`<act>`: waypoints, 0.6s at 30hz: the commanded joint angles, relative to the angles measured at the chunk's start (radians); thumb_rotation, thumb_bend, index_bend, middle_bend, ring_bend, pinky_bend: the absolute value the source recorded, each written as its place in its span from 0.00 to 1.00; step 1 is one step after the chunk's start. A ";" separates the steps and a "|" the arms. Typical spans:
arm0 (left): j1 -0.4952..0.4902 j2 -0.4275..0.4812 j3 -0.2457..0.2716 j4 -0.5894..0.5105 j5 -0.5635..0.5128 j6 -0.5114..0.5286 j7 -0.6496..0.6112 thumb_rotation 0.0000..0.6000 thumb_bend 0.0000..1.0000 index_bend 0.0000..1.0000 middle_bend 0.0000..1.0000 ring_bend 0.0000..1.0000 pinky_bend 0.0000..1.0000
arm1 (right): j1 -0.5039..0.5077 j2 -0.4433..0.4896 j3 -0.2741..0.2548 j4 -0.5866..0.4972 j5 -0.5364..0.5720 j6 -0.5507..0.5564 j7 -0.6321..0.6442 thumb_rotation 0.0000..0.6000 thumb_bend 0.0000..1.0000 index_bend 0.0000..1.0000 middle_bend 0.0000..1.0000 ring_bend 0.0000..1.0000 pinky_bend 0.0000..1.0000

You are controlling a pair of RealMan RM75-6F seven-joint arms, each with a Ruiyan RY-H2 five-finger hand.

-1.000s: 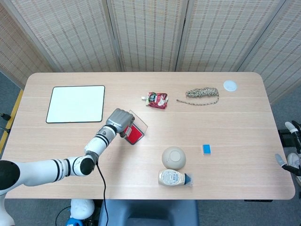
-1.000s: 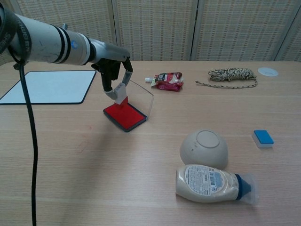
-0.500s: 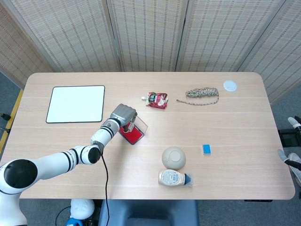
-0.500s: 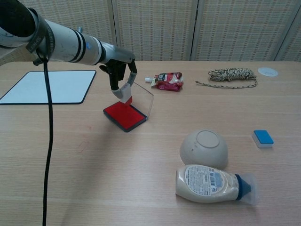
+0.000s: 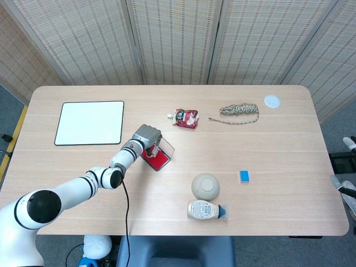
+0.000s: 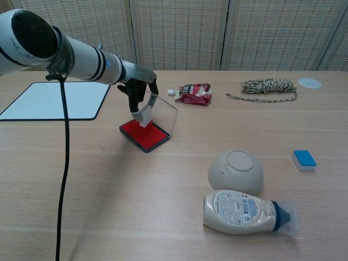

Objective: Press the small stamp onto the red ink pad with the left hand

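Your left hand (image 6: pixel 138 92) is pinching the small stamp (image 6: pixel 144 116) between its fingertips, holding it tilted just above the far part of the red ink pad (image 6: pixel 144 135); you cannot tell whether the stamp is touching the ink. The pad is lying open near the table's (image 6: pixel 109 206) middle, its clear lid (image 6: pixel 165 112) standing up behind. Your right hand (image 5: pixel 346 189) is showing only at the frame edge, so its fingers cannot be read.

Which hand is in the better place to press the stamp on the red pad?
Left. The left hand holds the small stamp directly over the red ink pad; the right hand is only partly visible at the frame edge.
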State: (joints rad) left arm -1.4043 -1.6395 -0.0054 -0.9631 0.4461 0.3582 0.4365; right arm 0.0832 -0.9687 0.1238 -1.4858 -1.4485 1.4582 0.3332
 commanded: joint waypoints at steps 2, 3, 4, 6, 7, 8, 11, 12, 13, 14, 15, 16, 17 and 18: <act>0.001 -0.012 0.012 0.019 0.020 -0.011 -0.028 1.00 0.42 0.78 1.00 0.92 0.94 | 0.000 0.001 -0.002 0.000 -0.003 -0.001 0.002 1.00 0.29 0.00 0.00 0.00 0.00; 0.001 -0.013 0.013 0.022 0.025 -0.011 -0.034 1.00 0.42 0.78 1.00 0.92 0.94 | 0.000 0.002 -0.002 0.000 -0.004 0.001 0.003 1.00 0.29 0.00 0.00 0.00 0.00; 0.001 -0.014 0.015 0.024 0.029 -0.011 -0.039 1.00 0.42 0.78 1.00 0.92 0.94 | -0.001 0.002 -0.002 0.000 -0.004 0.003 0.003 1.00 0.29 0.00 0.00 0.00 0.00; 0.002 -0.017 0.021 0.027 0.039 -0.011 -0.051 1.00 0.42 0.78 1.00 0.92 0.94 | -0.004 0.002 -0.002 -0.001 -0.006 0.009 0.004 1.00 0.29 0.00 0.00 0.00 0.00; 0.002 -0.018 0.023 0.029 0.042 -0.011 -0.056 1.00 0.42 0.78 1.00 0.92 0.94 | -0.005 0.002 -0.002 -0.001 -0.007 0.012 0.005 1.00 0.29 0.00 0.00 0.00 0.00; 0.003 -0.020 0.026 0.031 0.046 -0.011 -0.062 1.00 0.42 0.78 1.00 0.92 0.94 | -0.007 0.002 -0.002 -0.001 -0.007 0.015 0.006 1.00 0.29 0.00 0.00 0.00 0.00; 0.004 -0.024 0.033 0.035 0.057 -0.010 -0.076 1.00 0.42 0.78 1.00 0.92 0.94 | -0.010 0.002 -0.002 -0.002 -0.007 0.020 0.006 1.00 0.29 0.00 0.00 0.00 0.00; 0.004 -0.024 0.036 0.036 0.060 -0.010 -0.079 1.00 0.42 0.78 1.00 0.92 0.94 | -0.010 0.002 -0.002 -0.002 -0.007 0.021 0.006 1.00 0.29 0.00 0.00 0.00 0.00; 0.004 -0.024 0.036 0.035 0.062 -0.008 -0.084 1.00 0.42 0.78 1.00 0.92 0.94 | -0.010 0.002 -0.002 -0.002 -0.008 0.021 0.005 1.00 0.29 0.00 0.00 0.00 0.00; 0.005 -0.023 0.036 0.032 0.067 -0.007 -0.090 1.00 0.42 0.78 1.00 0.92 0.94 | -0.011 0.002 -0.003 -0.003 -0.009 0.022 0.004 1.00 0.29 0.00 0.00 0.00 0.00; 0.006 -0.021 0.035 0.029 0.070 -0.005 -0.095 1.00 0.42 0.78 1.00 0.92 0.94 | -0.011 0.002 -0.003 -0.003 -0.010 0.024 0.004 1.00 0.29 0.00 0.00 0.00 0.00; 0.007 -0.020 0.036 0.026 0.075 -0.003 -0.100 1.00 0.42 0.78 1.00 0.92 0.94 | -0.012 0.002 -0.003 -0.004 -0.011 0.025 0.002 1.00 0.29 0.00 0.00 0.00 0.00; 0.008 -0.020 0.037 0.024 0.078 -0.002 -0.104 1.00 0.42 0.78 1.00 0.92 0.94 | -0.012 0.002 -0.003 -0.005 -0.012 0.027 0.001 1.00 0.29 0.00 0.00 0.00 0.00; 0.010 -0.019 0.038 0.022 0.081 0.000 -0.108 1.00 0.42 0.78 1.00 0.92 0.94 | -0.013 0.001 -0.004 -0.005 -0.012 0.028 0.000 1.00 0.29 0.00 0.00 0.00 0.00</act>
State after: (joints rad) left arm -1.3960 -1.6594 0.0314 -0.9392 0.5253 0.3562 0.3307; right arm 0.0703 -0.9671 0.1201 -1.4911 -1.4608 1.4868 0.3334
